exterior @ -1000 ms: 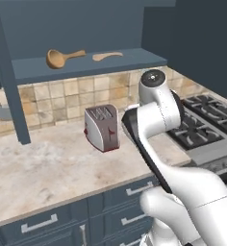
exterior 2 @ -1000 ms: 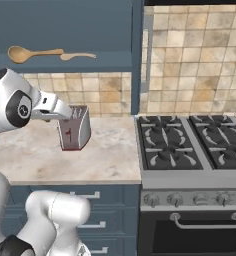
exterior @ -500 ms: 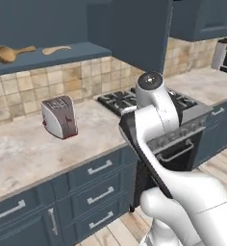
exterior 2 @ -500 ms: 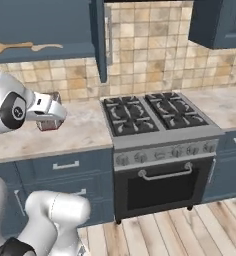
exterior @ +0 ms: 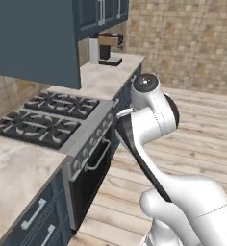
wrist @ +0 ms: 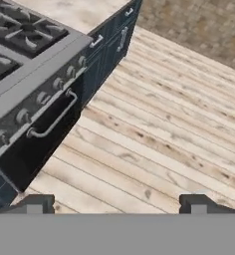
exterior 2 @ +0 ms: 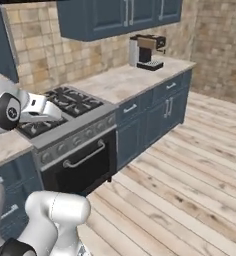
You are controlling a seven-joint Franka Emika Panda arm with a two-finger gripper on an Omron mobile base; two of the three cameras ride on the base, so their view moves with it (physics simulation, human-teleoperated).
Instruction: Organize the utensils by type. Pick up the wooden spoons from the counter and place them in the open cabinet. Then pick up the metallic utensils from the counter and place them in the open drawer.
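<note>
Dark two-finger gripper [wrist: 117, 201] hangs wide open and empty above pale wooden plank floor [wrist: 159, 144] beside the black-fronted gas stove [wrist: 37, 119], no utensil held, so sorting seems unfinished.

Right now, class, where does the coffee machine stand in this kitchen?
The coffee machine stands on the counter against the tiled wall, under the blue upper cabinets, right of the stove in the right base view.

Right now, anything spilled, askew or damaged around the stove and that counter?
Nothing stands out. The stove has its oven door shut, the coffee machine stands upright on the counter, and the wooden floor is clean.
</note>
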